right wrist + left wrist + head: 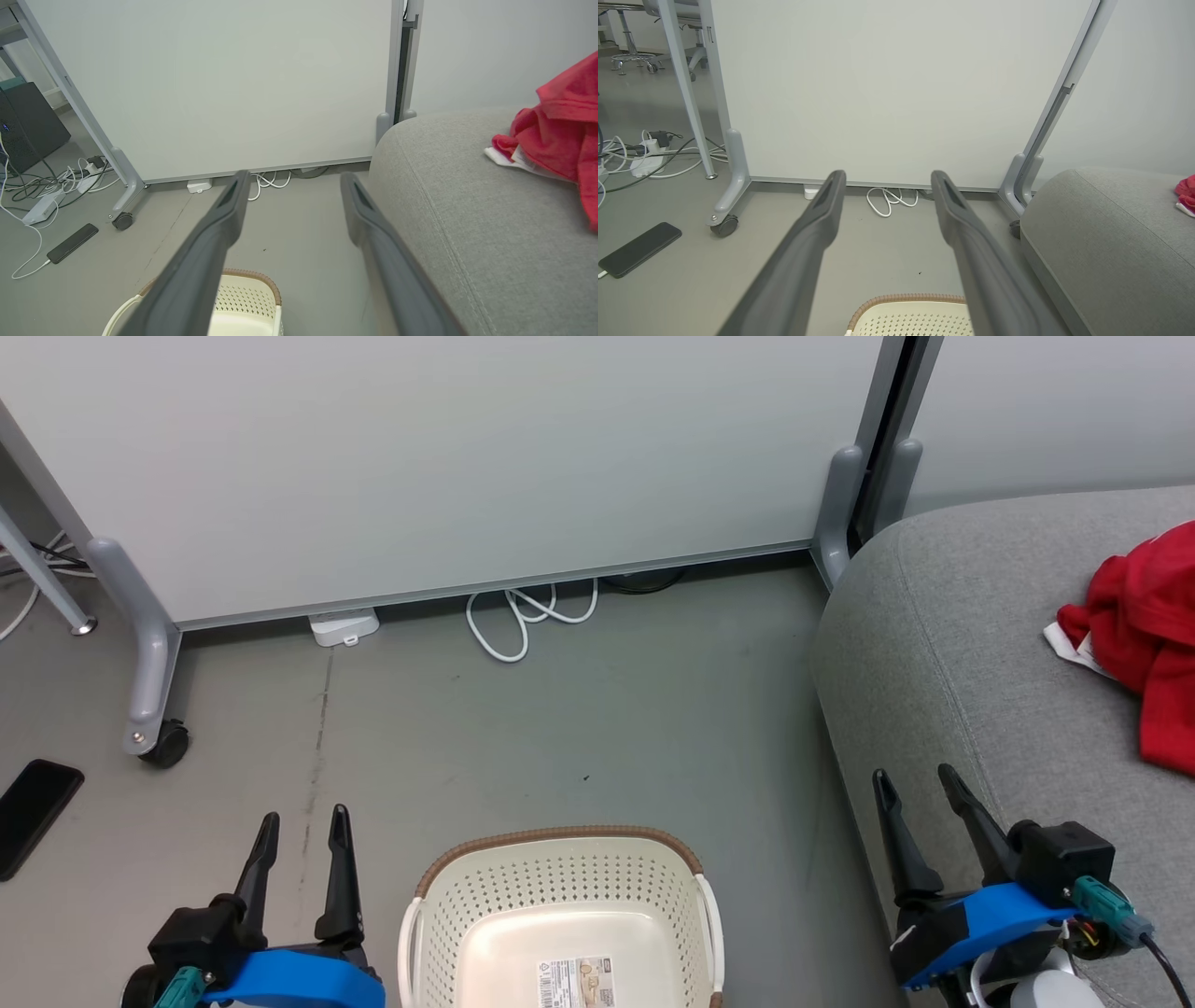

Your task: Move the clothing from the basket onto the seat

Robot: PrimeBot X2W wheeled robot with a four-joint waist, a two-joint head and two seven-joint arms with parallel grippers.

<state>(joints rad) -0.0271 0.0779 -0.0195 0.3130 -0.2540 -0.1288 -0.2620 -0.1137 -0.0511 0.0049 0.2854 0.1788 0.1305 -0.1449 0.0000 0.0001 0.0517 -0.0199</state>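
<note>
- One red heap of clothing (pixel 1144 644) lies on the seat (pixel 971 644), far toward its right side, bunched and folded over itself. I cannot tell how many garments are in it.
- It looks like thin jersey: light, limp and without stiffness, so it would probably sag and trail from any pinch.
- The best hold, in my judgement, is a thick fold on top of the heap. A single loose edge could slip from smooth fingers.
- At the heap's left edge a white strip (pixel 1074 649), trim or a tag, pokes out flat on the cushion.
- The seat is grey woven upholstery with a coarse weave, a rounded corner and a stitched seam along its top. The cloth should cling to it a little and not slide.
- The basket (pixel 560 834) is rigid cream plastic with perforated walls, a brown woven-look rim and looped side handles. It stands on the floor (pixel 607 728) near the seat's side.
- The part of its bottom in view is bare except for a printed label (pixel 576 982), so the task looks done or nearly so.
- To the left of the basket, the left gripper (pixel 304 814) hovers over the floor, jaws spread wide with nothing between them.
- Above the seat's edge, the right gripper (pixel 912 773) is equally wide and empty, well apart from the clothing.
- Farther out are a smooth white partition panel (pixel 448 467) on castors, a looped white cable (pixel 523 621) at its foot, and a dark phone (pixel 33 807) flat on the floor.
</note>
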